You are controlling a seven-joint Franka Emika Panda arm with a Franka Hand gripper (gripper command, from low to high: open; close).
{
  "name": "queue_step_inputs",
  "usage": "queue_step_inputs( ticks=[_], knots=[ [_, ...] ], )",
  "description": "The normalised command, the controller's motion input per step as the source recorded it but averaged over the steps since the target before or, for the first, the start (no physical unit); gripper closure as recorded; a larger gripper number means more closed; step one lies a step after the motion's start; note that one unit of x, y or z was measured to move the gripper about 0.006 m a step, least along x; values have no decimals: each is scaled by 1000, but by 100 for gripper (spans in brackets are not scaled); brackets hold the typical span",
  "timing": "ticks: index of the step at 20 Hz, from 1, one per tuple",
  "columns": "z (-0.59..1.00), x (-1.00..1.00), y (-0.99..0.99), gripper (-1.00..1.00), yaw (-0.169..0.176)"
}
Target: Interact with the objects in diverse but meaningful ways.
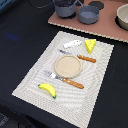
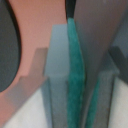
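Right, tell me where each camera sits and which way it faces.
Exterior view: high up off the arm, looking down at the placemat with plate and banana; no robot part shows.
Wrist view: on the wrist, close over the pink board; what look like blurred grey jaws fill it.
Shared: the pink board.

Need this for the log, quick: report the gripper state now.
Gripper: shut. The wrist view is a blurred close-up of a teal and grey part; the exterior view does not show it.
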Motion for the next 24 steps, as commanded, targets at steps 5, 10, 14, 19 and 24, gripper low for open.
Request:
queue_step_inputs(
  ticks=[5,10,14,19,24],
  knots=[
    [38,171,222,100,15],
    [0,243,161,100,13],
    [-38,239,169,100,12],
    [-14,263,230,100,11],
    [0,302,314,100,20]
  ],
)
